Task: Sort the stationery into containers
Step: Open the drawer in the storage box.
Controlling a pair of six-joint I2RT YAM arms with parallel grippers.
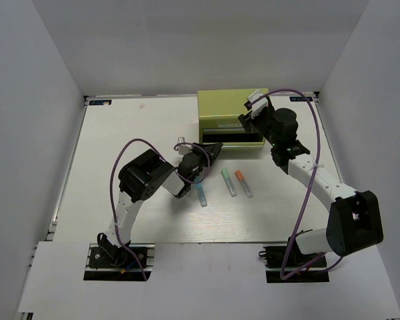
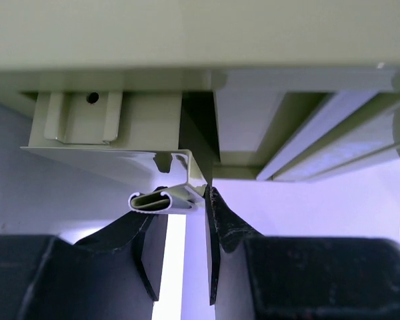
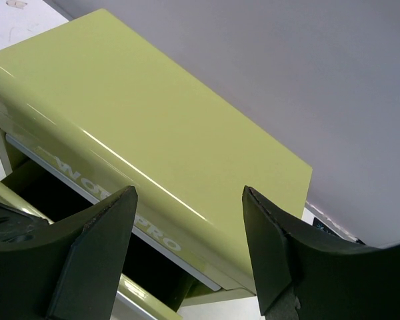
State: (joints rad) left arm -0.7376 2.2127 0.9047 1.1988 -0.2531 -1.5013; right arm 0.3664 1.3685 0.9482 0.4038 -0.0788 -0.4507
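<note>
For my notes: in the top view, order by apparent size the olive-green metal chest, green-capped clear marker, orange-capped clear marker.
Largest: olive-green metal chest.
Then green-capped clear marker and orange-capped clear marker: they look alike, so unranked.

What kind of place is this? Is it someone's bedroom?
Not a bedroom. It looks like a robot test booth, probably in a lab. A left arm and a right arm are bolted to a white table with plain walls around it, working at a green tool chest near some markers.

White arms (image 1: 318, 175) carry black joints (image 1: 147, 175) and purple cables (image 1: 318, 133)
</note>
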